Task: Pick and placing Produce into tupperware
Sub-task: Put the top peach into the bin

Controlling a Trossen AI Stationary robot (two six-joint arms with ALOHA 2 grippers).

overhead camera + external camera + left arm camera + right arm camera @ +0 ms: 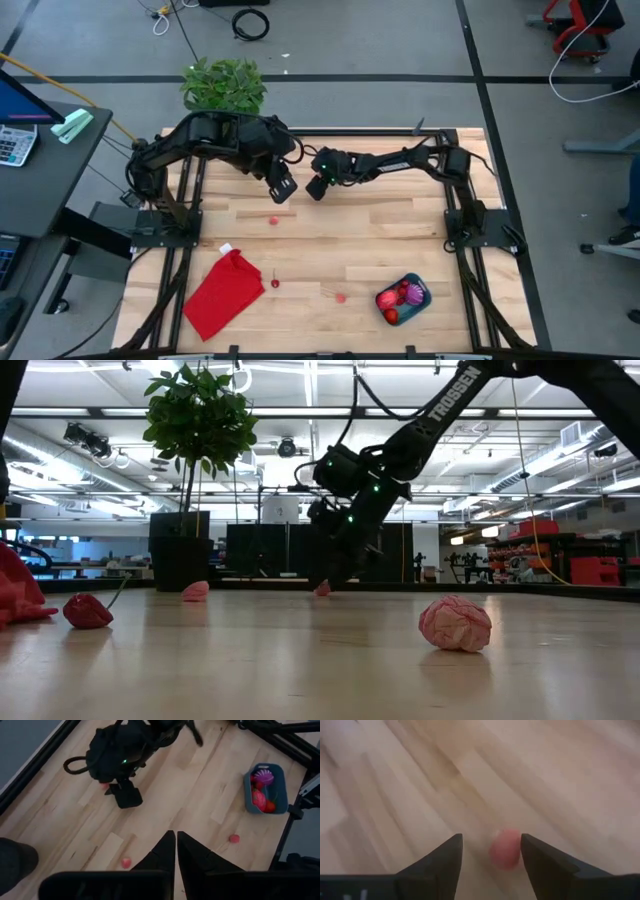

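A small pink piece of produce (505, 849) lies on the wooden table between the open fingers of my right gripper (491, 851), close to one finger; the low view shows that gripper (325, 582) down at the tabletop over it. My left gripper (176, 842) is shut on nothing and hangs high above the table's far middle (283, 190). The teal tupperware (403, 300) stands at the near right with red and purple produce inside. More produce lies loose: a pink piece (273, 221), a red one (275, 283) and another pink one (341, 296). My right gripper has its fingers slanting down from the table's right on either side of the pink piece (505, 849), which rests on the table. I cannot tell whether the nearer finger (532, 855) touches it.
A flat red cloth (225, 292) lies at the near left. A green potted plant (225, 85) stands beyond the table's far edge. Black frame rails (470, 250) run along both sides. Bare wood stretches across the table's middle.
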